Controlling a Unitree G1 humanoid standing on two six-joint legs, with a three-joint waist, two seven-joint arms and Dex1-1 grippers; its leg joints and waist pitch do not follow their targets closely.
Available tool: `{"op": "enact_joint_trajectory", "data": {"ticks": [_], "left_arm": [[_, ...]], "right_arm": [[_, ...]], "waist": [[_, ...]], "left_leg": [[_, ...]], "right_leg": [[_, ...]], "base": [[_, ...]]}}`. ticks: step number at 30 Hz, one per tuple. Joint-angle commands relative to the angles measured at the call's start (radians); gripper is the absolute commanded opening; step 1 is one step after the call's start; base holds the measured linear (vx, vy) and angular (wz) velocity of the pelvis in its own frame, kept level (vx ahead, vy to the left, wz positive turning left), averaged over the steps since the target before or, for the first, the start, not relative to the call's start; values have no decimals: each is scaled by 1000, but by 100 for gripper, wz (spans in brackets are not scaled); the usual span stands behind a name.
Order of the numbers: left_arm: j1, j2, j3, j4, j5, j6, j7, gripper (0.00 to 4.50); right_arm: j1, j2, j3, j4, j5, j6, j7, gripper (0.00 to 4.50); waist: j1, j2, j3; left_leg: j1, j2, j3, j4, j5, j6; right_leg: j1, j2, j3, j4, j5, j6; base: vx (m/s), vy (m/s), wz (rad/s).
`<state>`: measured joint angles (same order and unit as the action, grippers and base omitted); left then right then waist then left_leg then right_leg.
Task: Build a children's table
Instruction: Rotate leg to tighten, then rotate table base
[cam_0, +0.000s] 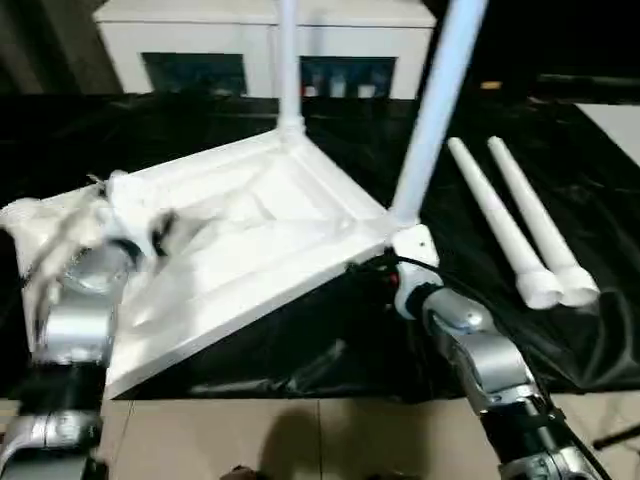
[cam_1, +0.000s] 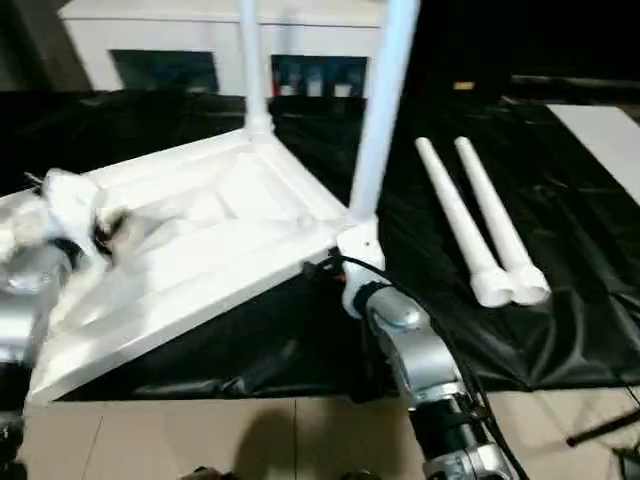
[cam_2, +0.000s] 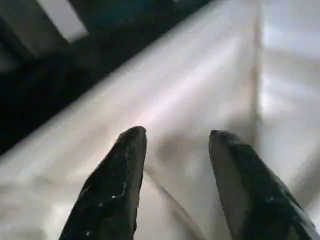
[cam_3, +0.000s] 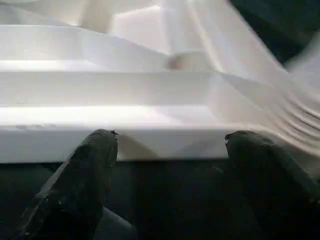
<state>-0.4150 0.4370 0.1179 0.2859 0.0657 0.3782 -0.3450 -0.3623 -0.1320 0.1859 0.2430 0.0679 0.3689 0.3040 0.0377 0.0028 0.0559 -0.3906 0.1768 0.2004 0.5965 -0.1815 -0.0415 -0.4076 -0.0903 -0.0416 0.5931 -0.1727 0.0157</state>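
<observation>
Two legs (cam_0: 435, 110) seated in upturned tabletop (cam_0: 250, 240); two spare legs (cam_0: 520, 230) beside. Left gripper (cam_2: 177, 137) and right gripper (cam_3: 170, 142) parted, grasping nothing. Next: fetch a spare leg

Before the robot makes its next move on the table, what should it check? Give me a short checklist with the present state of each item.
1. Two legs stand upright in the corner sockets of the tabletop: ok.
2. Two spare legs lie side by side on the black sheet, apart from the tabletop: ok.
3. Tabletop lies flat: ok, underside up.
4. Left gripper free: ok, open over the white plastic, nothing between its fingers.
5. Right gripper free: ok, open wide at the tabletop's edge, holding nothing.
6. Standing legs fully seated in their sockets: cannot tell.
</observation>
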Motion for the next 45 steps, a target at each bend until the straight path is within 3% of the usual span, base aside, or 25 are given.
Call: {"op": "enact_joint_trajectory", "data": {"ticks": [1,4,6,7,10,12,15,18,23,25,26,27,30,33,34,40,45], "left_arm": [[1,8,-21,-95,-63,34,-90,244],[30,43,-53,-179,-167,-5,-259,244],[46,69,-70,-243,-237,40,-350,244],[65,112,-103,-315,-301,103,-459,244],[72,161,-161,-390,-363,202,-593,244],[75,186,-197,-418,-378,252,-652,244],[74,219,-261,-422,-358,266,-707,244],[56,274,-369,-395,-289,246,-754,244],[26,285,-444,-380,-260,265,-796,244],[6,281,-474,-369,-242,270,-798,244],[-4,279,-489,-359,-227,270,-794,244],[-14,276,-504,-340,-204,263,-783,244],[-61,250,-554,-234,-100,220,-706,244],[-101,205,-551,-145,-57,182,-628,244],[-122,184,-550,-109,-48,161,-601,244],[-187,131,-561,4,-4,123,-524,244],[-270,37,-549,227,78,-16,-319,244]], "right_arm": [[-22,-8,1,5,-6,21,13,388],[-27,-18,5,-2,0,27,37,388],[-27,-25,5,-7,2,30,50,388],[-26,-37,4,-14,4,31,67,388],[-22,-55,1,-26,5,35,89,388],[-20,-68,0,-35,5,39,100,388],[-13,-90,1,-58,9,48,125,388],[13,-146,17,-114,16,62,201,388],[42,-188,31,-157,23,76,255,388],[48,-194,31,-161,21,79,256,388],[49,-195,31,-162,19,80,256,388],[49,-196,31,-165,18,82,257,388],[53,-199,36,-182,20,94,269,388],[59,-204,44,-198,26,95,297,388],[67,-213,52,-212,31,94,322,388],[94,-247,78,-261,51,89,393,388],[92,-240,68,-253,38,94,377,388]], "waist": [[1,14,-67],[5,9,-65],[2,6,-64],[6,7,-67],[-4,9,-62],[-6,6,-61],[-6,11,-60],[-6,13,-60],[-7,12,-63],[-4,13,-63],[-7,11,-63],[-6,15,-65],[-7,13,-65],[-4,10,-64],[-5,6,-65],[-2,5,-62],[-3,3,-63]], "left_leg": [[36,52,-22,-84,-243,-25],[35,49,-23,-88,-264,-39],[31,47,-22,-87,-269,-43],[32,47,-25,-87,-257,-44],[33,44,-19,-86,-256,-42],[32,43,-19,-86,-259,-42],[34,43,-20,-87,-275,-45],[37,44,-22,-87,-292,-49],[37,44,-23,-84,-282,-50],[42,43,-21,-82,-283,-50],[35,43,-23,-83,-271,-49],[36,43,-23,-82,-268,-49],[37,41,-23,-80,-273,-47],[40,42,-22,-78,-291,-44],[35,42,-25,-78,-296,-43],[35,43,-29,-77,-332,-37],[31,41,-33,-76,-347,-37]], "right_leg": [[25,-40,36,-51,-137,-226],[26,-40,36,-51,-152,-222],[30,-42,38,-50,-148,-218],[34,-47,37,-45,-154,-219],[31,-38,38,-47,-153,-223],[32,-39,40,-49,-177,-215],[30,-38,41,-53,-212,-207],[32,-36,41,-55,-223,-191],[34,-38,41,-53,-208,-208],[31,-36,41,-54,-205,-212],[37,-37,41,-51,-192,-218],[37,-38,40,-50,-192,-218],[37,-36,41,-53,-201,-211],[34,-38,42,-58,-219,-212],[39,-41,41,-57,-241,-210],[33,-42,40,-68,-322,-183],[33,-42,36,-72,-360,-169]], "base": [[0,0,0],[0,0,0],[0,0,0],[0,0,0],[0,0,0],[0,0,0],[0,0,0],[0,0,0],[0,0,0],[0,0,0],[0,0,0],[0,0,0],[0,0,0],[0,0,0],[0,0,0],[0,0,0],[0,0,0]]}}
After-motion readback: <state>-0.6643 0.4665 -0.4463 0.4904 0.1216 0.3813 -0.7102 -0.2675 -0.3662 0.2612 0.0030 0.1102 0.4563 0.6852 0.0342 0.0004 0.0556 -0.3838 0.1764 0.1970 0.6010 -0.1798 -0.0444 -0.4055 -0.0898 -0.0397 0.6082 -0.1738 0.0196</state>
